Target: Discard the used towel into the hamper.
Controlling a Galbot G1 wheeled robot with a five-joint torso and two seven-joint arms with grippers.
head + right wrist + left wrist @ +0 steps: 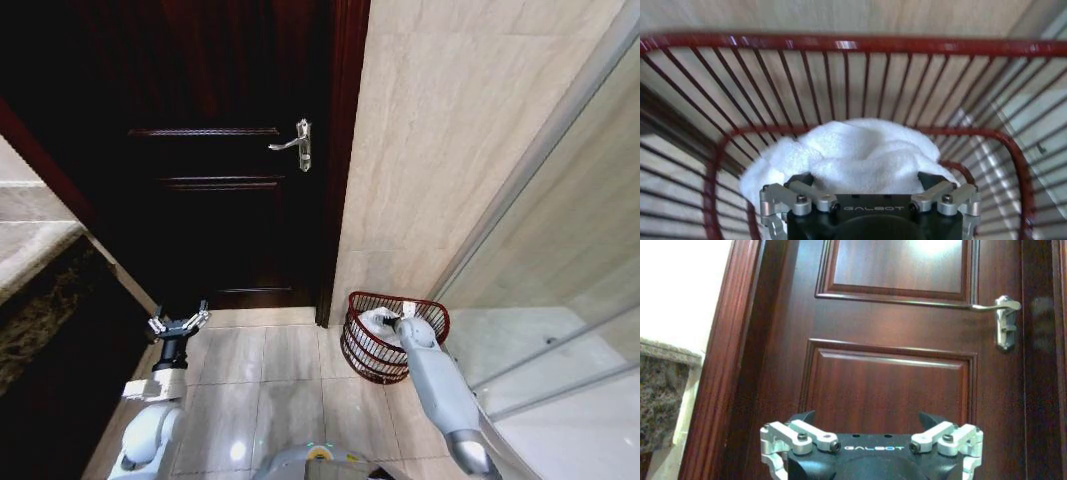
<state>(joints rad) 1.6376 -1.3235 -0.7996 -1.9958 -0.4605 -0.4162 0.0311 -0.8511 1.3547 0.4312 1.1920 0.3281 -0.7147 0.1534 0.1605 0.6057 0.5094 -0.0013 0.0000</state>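
The head view looks down from high; wrist views face door (893, 365) and hamper (860, 47) closely.

1. We see a dark red-brown panelled door (215, 170) ahead, closed, with a silver lever handle (296, 143) near its right edge.
2. To its right stands a beige tiled wall (440, 130) with faint veining.
3. A glass partition (560, 330) with a pale frame runs along the far right.
4. The floor (285, 375) is large beige tiles, glossy, with small bright reflections of light.
5. On the left a dark speckled stone counter (40, 300) edges in, pale wall above it.
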